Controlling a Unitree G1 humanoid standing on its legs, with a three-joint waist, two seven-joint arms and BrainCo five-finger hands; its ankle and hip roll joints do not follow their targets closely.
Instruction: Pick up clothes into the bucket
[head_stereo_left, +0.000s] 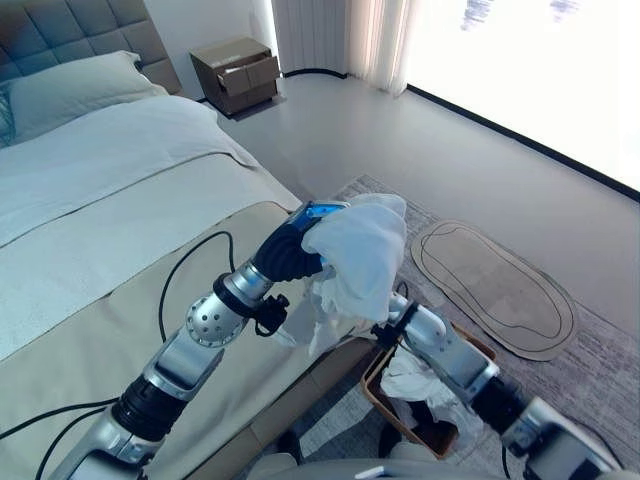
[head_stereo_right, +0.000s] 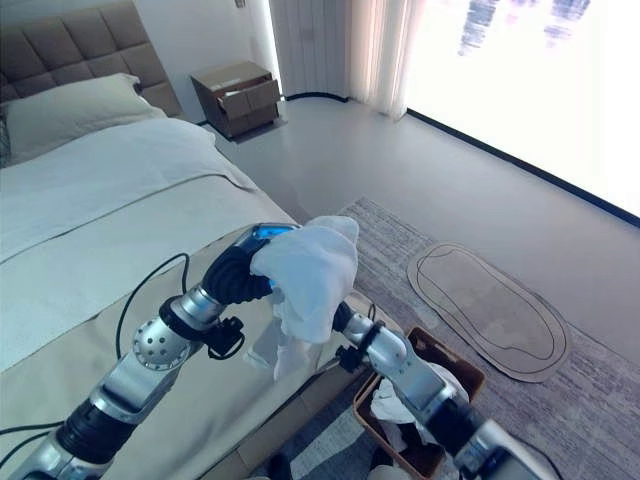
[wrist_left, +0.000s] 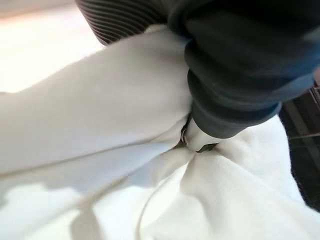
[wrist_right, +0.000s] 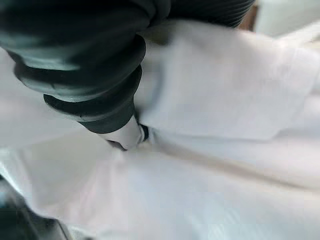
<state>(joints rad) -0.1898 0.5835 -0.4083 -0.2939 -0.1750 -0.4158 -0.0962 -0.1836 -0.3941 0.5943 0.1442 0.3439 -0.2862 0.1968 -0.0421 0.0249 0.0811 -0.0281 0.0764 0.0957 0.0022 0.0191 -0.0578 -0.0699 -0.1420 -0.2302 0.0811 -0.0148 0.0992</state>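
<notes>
Right now your left hand (head_stereo_left: 292, 250) is raised above the edge of the bed (head_stereo_left: 120, 250), buried to the wrist cover in a bunched white garment (head_stereo_left: 355, 255); the fingers are lost in the cloth, so you cannot tell how they are set. In its wrist view only one silver finger (wrist_left: 197, 142) pokes from the dark cover into the folds. Your right hand (wrist_right: 127, 135) reaches up from below into the same bundle, and its fingers are hidden too, so their state cannot be told either.

Outward from the hands, the garment hangs in the air between bed and floor, its loose tail drooping toward the bed's side. The brown bucket (head_stereo_left: 380, 395) sits on the rug (head_stereo_left: 590, 340) just beside the bed, below and a little to the right of the bundle, with white clothes (head_stereo_left: 415, 380) already in it.

By the look of it you are in the carry step. The next move calls for freeing the left hand first, then bringing the bundle to the bucket with the right hand alone so the trailing end drops inside rather than over the rim.
</notes>
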